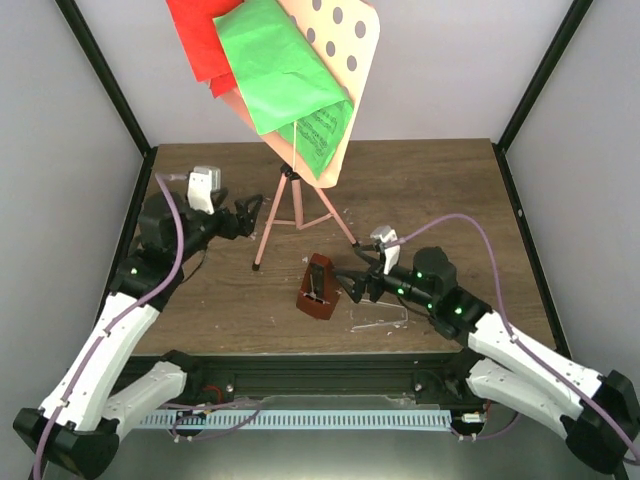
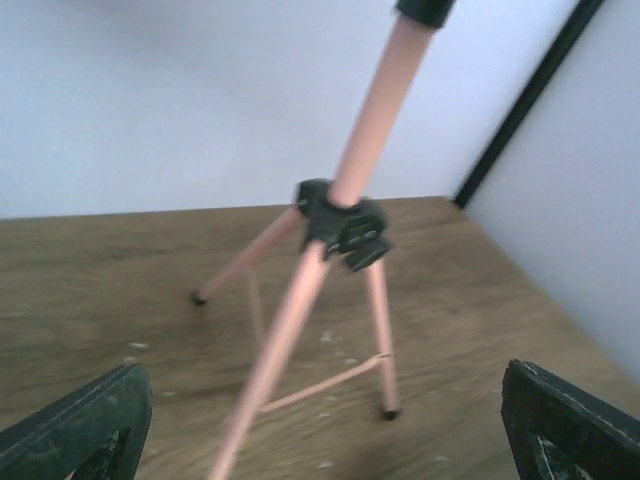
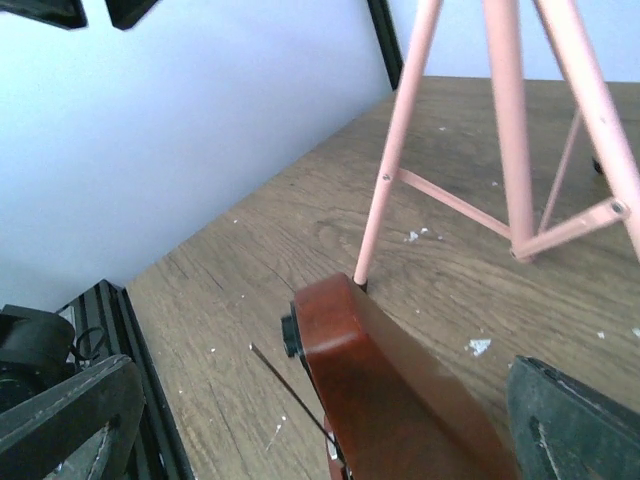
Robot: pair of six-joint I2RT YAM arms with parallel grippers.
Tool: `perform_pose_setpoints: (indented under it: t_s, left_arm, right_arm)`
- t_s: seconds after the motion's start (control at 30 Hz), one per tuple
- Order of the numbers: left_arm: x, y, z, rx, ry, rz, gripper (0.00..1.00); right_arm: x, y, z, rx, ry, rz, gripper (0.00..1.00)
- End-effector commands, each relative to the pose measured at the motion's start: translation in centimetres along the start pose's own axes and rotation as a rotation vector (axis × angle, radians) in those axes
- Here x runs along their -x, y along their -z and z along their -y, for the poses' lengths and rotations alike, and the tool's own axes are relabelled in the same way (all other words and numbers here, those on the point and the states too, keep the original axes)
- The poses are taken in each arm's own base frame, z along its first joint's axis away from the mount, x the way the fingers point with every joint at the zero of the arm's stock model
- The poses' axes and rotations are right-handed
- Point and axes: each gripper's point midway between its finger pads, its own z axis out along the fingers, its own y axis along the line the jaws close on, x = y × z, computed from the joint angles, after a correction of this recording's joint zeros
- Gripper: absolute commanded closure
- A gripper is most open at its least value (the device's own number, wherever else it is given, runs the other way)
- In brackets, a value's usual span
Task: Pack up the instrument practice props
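Grip is released on both sides: the left end effector (image 1: pixel 252 213) hangs empty just left of the music stand (image 1: pixel 292 200), and the right end effector (image 1: pixel 356 284) sits in front of the stand, spread beside the metronome (image 1: pixel 320 288) without clasping it. Nothing looks packed yet. The green sheet (image 1: pixel 280 70) and red sheet (image 1: pixel 198 40) rest on the unfolded stand's desk, and the clear cover (image 1: pixel 385 322) lies on the tabletop (image 1: pixel 440 190) in front of the stand.
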Motion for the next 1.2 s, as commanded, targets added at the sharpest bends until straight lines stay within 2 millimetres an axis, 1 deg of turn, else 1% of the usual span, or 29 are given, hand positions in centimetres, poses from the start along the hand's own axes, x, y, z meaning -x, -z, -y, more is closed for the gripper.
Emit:
perform_pose_setpoints:
  t_s: [0.0,0.07,0.13,0.2,0.3,0.43,0.53,0.67,0.7,0.9,1.07,1.17]
  left_arm:
    - [-4.8,-0.1,-5.3,0.219,-0.183,-0.056,0.03]
    - [-6.6,-0.3,-6.8,0.26,-0.221,-0.057,0.02]
    - [-6.7,-0.1,-7.2,0.292,-0.212,-0.079,0.02]
    - [-6.5,-0.3,-7.0,0.277,-0.226,-0.06,0.02]
    - [-6.9,-0.5,-7.4,0.29,-0.224,-0.077,0.02]
    - [-7.5,-0.8,-7.8,0.302,-0.218,-0.099,0.02]
    - [-7.7,-0.9,-8.1,0.318,-0.219,-0.11,0.02]
    - [-7.9,-1.0,-8.4,0.334,-0.212,-0.12,0.02]
    - [-7.9,-1.0,-8.4,0.329,-0.21,-0.122,0.02]
    - [-8.4,-1.3,-8.3,0.321,-0.199,-0.145,0.03]
    - [-8.4,-1.3,-8.3,0.324,-0.196,-0.145,0.03]
    - [-8.3,-1.2,-8.3,0.324,-0.196,-0.145,0.03]
  right_arm:
    - [3.0,-1.5,-2.4,0.113,0.199,0.053,0.0]
    - [3.3,-2.3,-3.0,0.153,0.253,0.07,0.0]
    - [3.3,-3.1,-3.4,0.184,0.31,0.076,0.0]
    - [3.1,-4.0,-3.2,0.189,0.357,0.074,0.0]
    - [2.7,-5.5,-3.2,0.21,0.397,0.042,0.0]
    - [1.3,-7.1,-3.9,0.243,0.428,0.009,0.0]
    - [-0.1,-8.2,-3.5,0.199,0.446,-0.016,0.0]
    - [-1.5,-8.4,-1.5,0.11,0.428,-0.012,0.0]
    - [-1.8,-8.3,-1.2,0.102,0.42,-0.015,0.0]
    - [-3.6,-8.2,-0.2,0.075,0.374,-0.039,0.0]
    - [-4.0,-8.3,0.5,0.043,0.367,-0.037,0.0]
    - [-4.5,-8.5,1.0,0.031,0.359,-0.047,0.0]
